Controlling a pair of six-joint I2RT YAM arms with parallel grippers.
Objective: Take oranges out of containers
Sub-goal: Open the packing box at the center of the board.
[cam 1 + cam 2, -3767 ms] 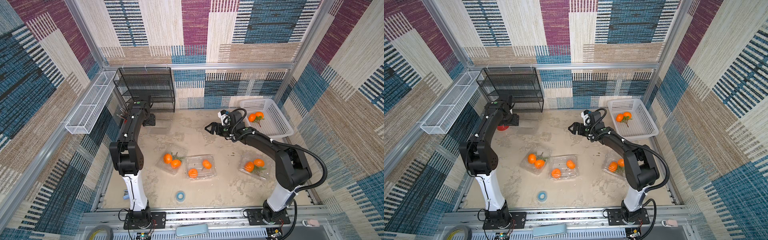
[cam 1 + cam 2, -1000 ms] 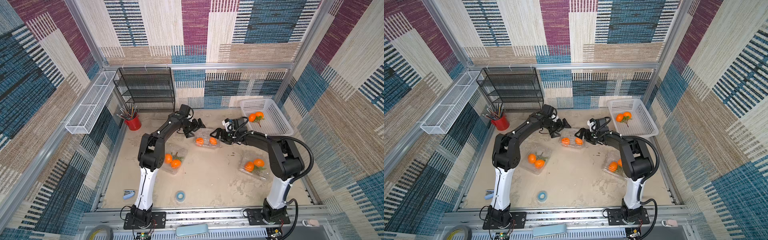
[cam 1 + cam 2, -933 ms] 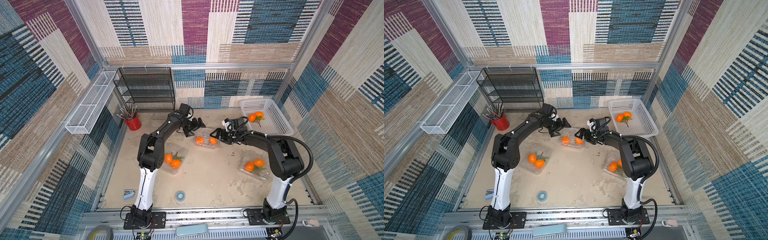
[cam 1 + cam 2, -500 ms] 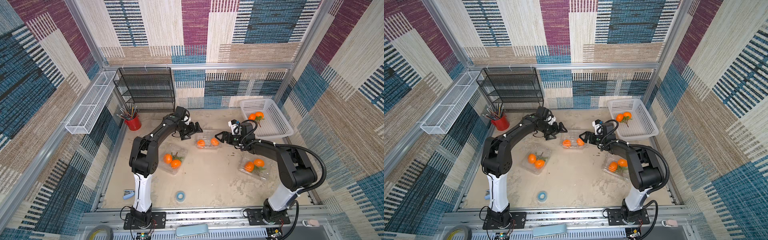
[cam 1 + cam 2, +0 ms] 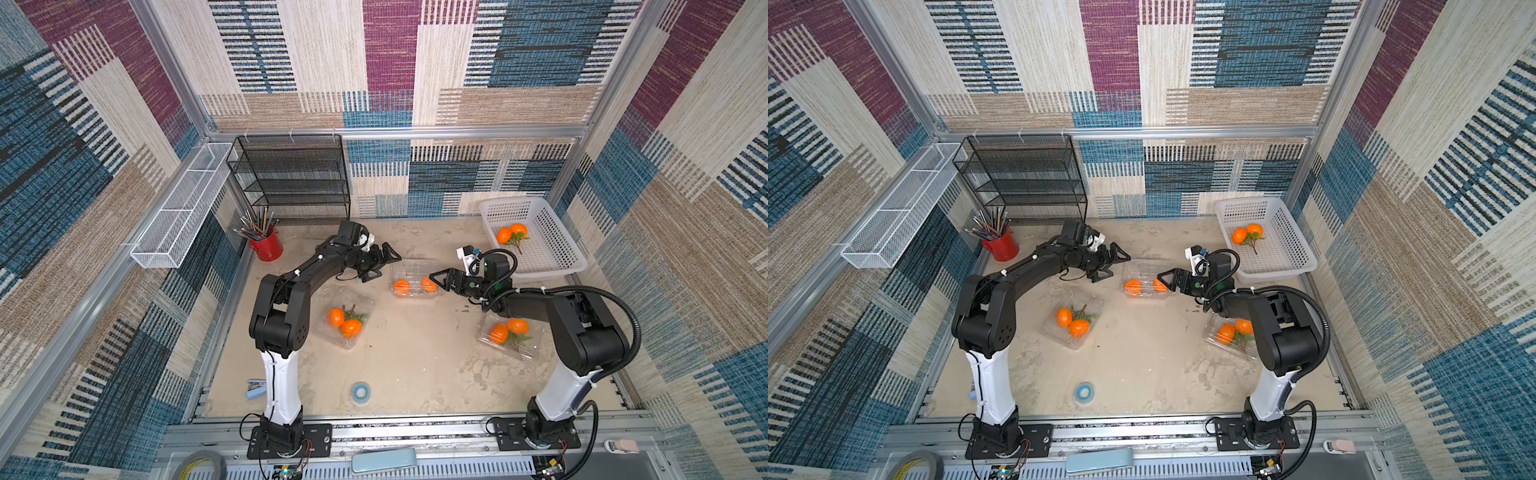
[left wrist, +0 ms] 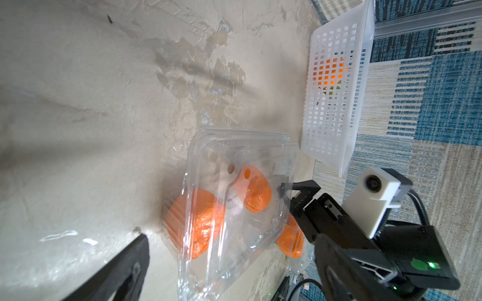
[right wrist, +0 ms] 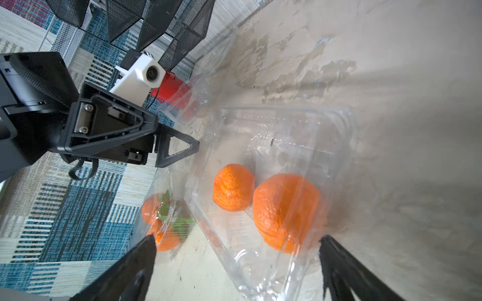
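The left hand (image 5: 388,267) and right hand (image 5: 436,281) are seen spread wide and empty, flanking a clear container (image 5: 411,266) of two oranges (image 5: 401,286) toward the table's (image 5: 415,353) far edge. The thin plastic is judged flimsy and slippery. The light, firm oranges are best pinched across the middle.

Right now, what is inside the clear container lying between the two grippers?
An orange and a second orange, side by side, seen through the container wall. No leaves show. The floor beneath them is covered, and I cannot tell whether the lid is latched.
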